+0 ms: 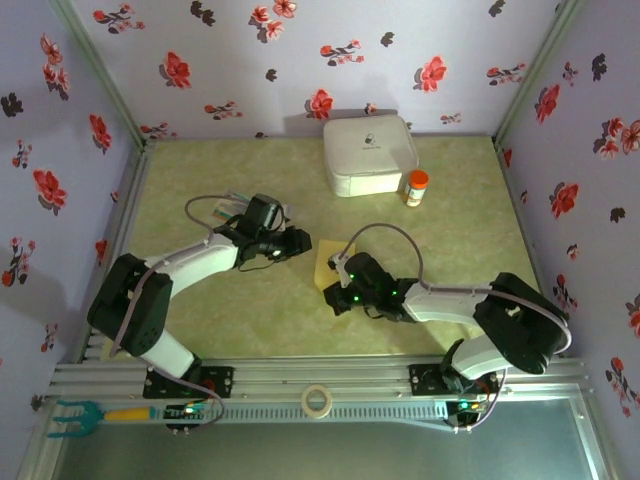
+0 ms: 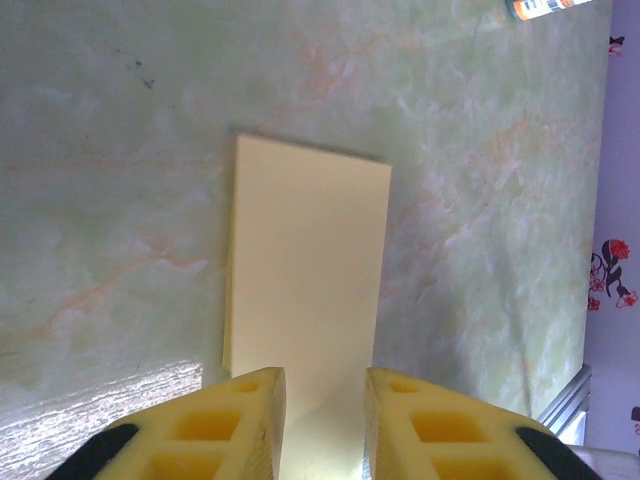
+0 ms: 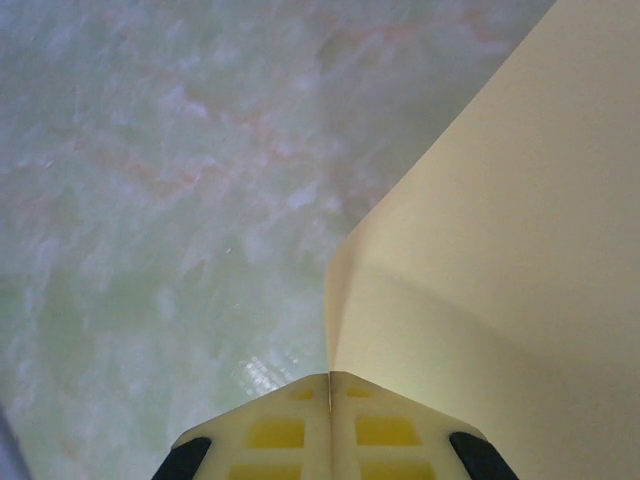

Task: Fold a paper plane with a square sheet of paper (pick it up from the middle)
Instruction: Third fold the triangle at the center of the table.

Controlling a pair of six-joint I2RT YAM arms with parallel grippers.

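Top external view: the thin yellow square sheet of paper lies mid-table on the green marbled table, between the two arms and well apart from the white rounded box at the far side. The right gripper, at the sheet's near edge, has its jaws pressed together on the paper, raising a flap off the surface, probably to carry it over for a crease. The left gripper stands with jaws parted in the air just left of the sheet, which looks doubled into a rectangle. It is likely there to steady the sheet; it does not touch the paper yet.
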